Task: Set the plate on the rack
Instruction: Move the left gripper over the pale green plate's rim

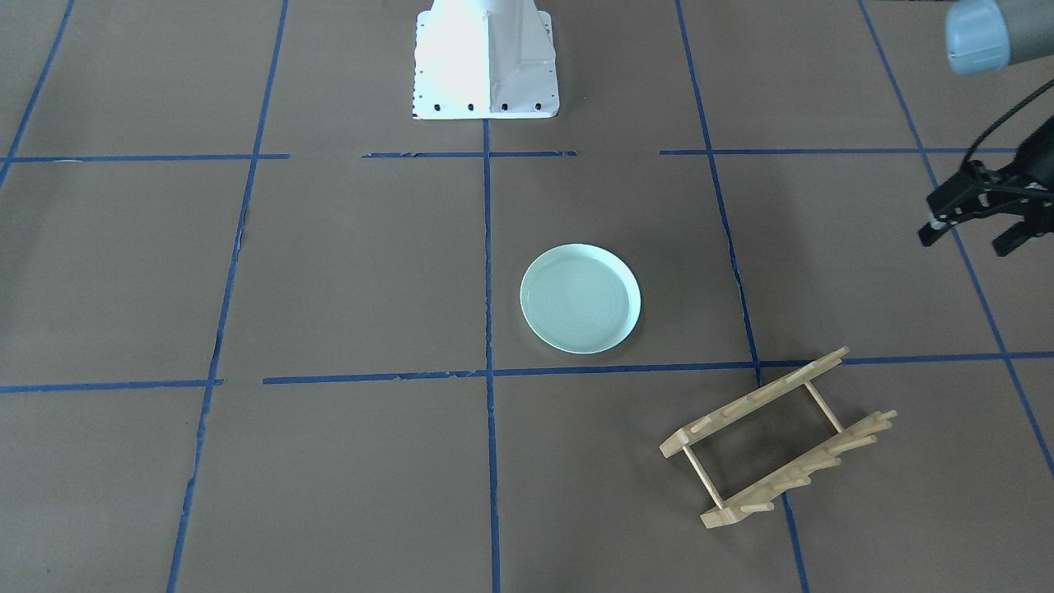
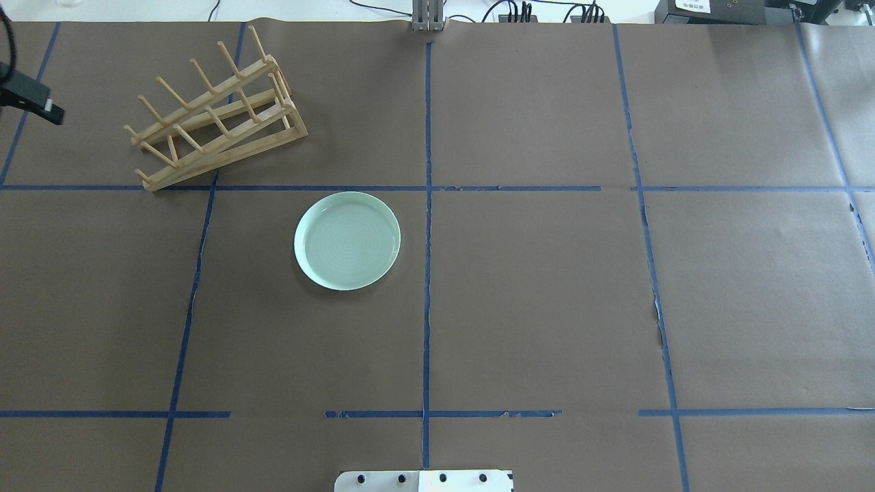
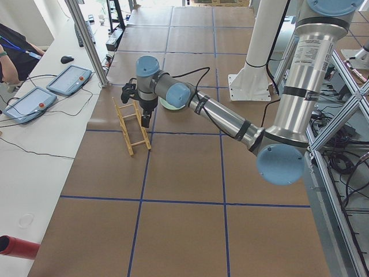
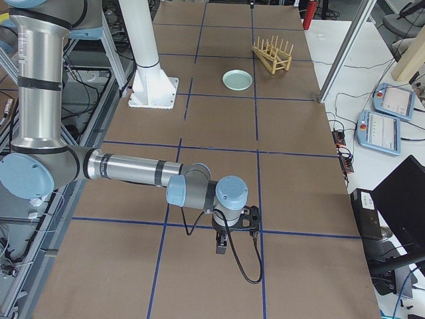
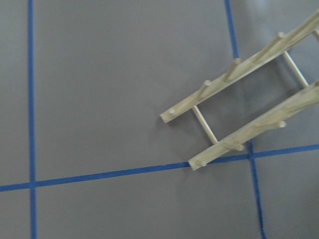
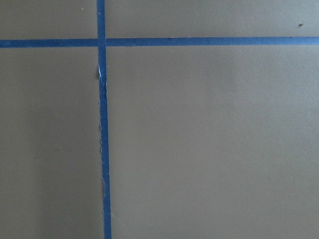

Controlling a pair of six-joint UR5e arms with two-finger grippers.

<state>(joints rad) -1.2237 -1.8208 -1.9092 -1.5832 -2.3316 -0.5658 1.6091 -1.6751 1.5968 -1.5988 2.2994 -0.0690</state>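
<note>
The pale mint-green plate (image 1: 580, 298) lies flat and right side up on the brown table (image 1: 329, 272), near the middle; it also shows in the overhead view (image 2: 347, 240). The light wooden rack (image 1: 778, 441) stands at an angle on the far left of the table (image 2: 215, 116), apart from the plate, and its end shows in the left wrist view (image 5: 249, 109). My left gripper (image 1: 967, 239) is open and empty, in the air beyond the rack's outer side (image 2: 34, 102). My right gripper (image 4: 229, 232) hangs low over the far right of the table, far from both; it is open and empty.
The white robot base (image 1: 486, 58) stands at the table's near edge. Blue tape lines (image 2: 427, 205) cross the brown paper. Tablets (image 3: 69, 79) and an operator's arm lie beyond the table's far edge. A red cylinder (image 3: 17, 247) lies on the side bench.
</note>
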